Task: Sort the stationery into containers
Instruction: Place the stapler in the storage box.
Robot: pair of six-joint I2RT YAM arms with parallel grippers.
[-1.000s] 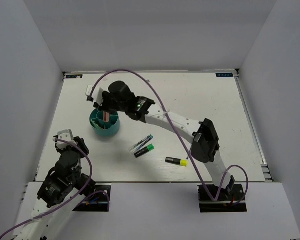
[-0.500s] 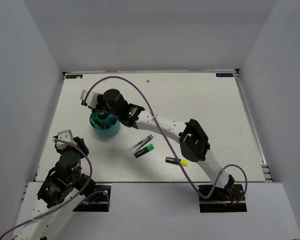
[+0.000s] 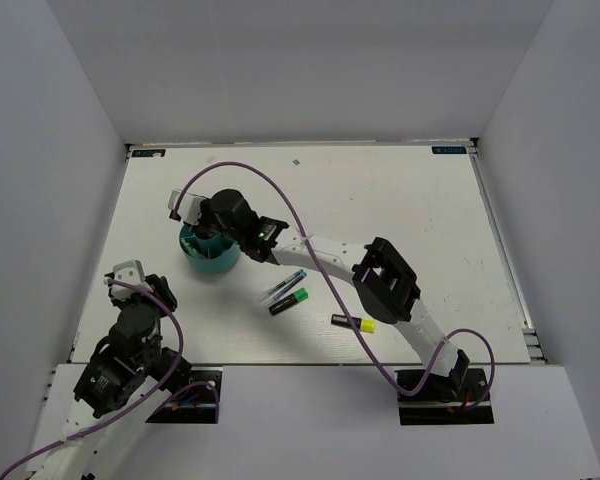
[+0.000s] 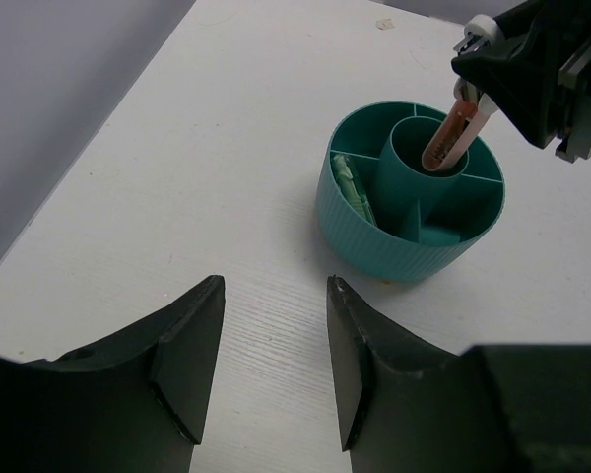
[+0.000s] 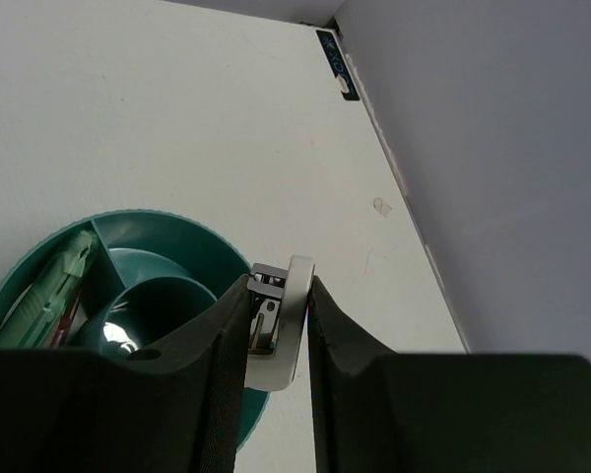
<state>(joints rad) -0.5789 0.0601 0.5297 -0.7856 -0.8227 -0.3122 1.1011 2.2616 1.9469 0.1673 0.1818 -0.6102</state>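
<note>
The round teal organiser (image 3: 220,262) stands at the table's left. My right gripper (image 3: 202,228) is shut on the small pink-white piece (image 4: 447,139) and holds it tilted, its lower end above the organiser. In the right wrist view the piece's white top with a metal clip (image 5: 281,320) sits between the jaws above the organiser (image 5: 158,232). A mint-green piece (image 4: 353,192) lies in a side compartment. My left gripper (image 4: 276,291) is open and empty, over the table in front of the organiser.
A teal-black pen (image 3: 282,287), a green-black highlighter (image 3: 290,301) and a yellow-black highlighter (image 3: 353,322) lie on the table right of the organiser. White walls enclose the table on three sides.
My right gripper has shifted left and lowered over the organiser with the pink-white piece in it. The left arm has not moved.
</note>
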